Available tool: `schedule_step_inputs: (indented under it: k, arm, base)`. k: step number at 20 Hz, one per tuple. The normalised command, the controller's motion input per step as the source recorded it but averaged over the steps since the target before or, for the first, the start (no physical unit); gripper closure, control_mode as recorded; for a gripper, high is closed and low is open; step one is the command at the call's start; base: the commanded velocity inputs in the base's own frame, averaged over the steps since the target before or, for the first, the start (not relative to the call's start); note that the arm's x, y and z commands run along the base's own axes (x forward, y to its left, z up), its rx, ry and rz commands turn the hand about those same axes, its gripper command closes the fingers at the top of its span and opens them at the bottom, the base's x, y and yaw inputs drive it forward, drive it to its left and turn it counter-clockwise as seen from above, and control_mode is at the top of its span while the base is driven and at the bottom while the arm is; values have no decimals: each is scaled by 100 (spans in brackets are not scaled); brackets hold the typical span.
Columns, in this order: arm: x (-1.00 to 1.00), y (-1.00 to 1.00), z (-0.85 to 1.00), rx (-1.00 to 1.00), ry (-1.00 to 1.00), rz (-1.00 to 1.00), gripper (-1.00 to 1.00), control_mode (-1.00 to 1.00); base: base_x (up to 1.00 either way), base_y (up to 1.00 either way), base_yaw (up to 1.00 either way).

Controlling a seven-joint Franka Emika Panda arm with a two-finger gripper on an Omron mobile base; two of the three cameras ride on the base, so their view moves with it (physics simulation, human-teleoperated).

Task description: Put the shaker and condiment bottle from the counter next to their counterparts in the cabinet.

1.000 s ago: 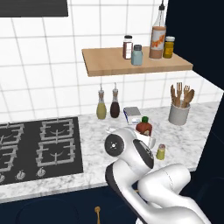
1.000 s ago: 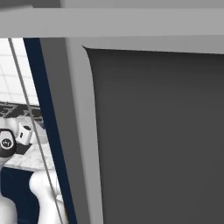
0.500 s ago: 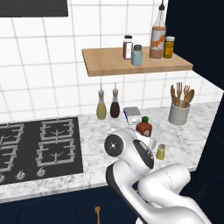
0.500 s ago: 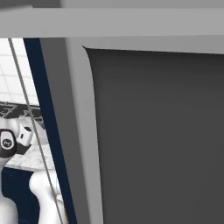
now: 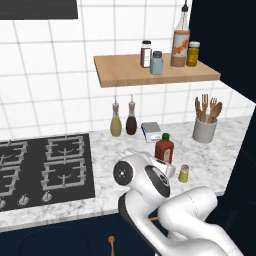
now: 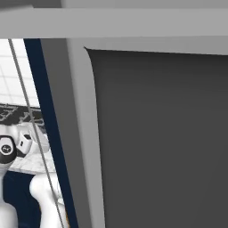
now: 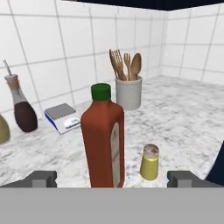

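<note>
Plenty of bare white marble counter around the tall red-orange sauce bottle with green cap. It stands upright between the wide-open, empty gripper fingertips. The tiny yellow-green shaker with silver cap sits just beside it.

On my feed the marble counter carries the red bottle and the small yellow-green shaker just beside it, both upright, with a scale, two oil bottles and a utensil crock along the tiled wall and the hob to the left. Above it I see the wooden shelf bearing a brown-and-white shaker, a pale blue shaker, a tall orange-label bottle and a yellow jar.
</note>
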Motion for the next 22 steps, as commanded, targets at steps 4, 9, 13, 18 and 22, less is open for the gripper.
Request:
schedule_step_inputs:
  k: [4, 9, 13, 18, 22]
  arm:
    - [3, 0, -18, 0, -3, -9, -100, -100]
    - [0, 2, -3, -2, 0, -1, -100, -100]
    - [10, 17, -1, -9, 0, 0, -100, -100]
    - [32, 6, -14, -4, 0, 0, -100, -100]
    - [40, 0, -18, 0, 0, 0, -100, -100]
  base:
    - [0, 0, 0]
    - [0, 0, 0]
    - [0, 0, 0]
    - [0, 0, 0]
    - [0, 0, 0]
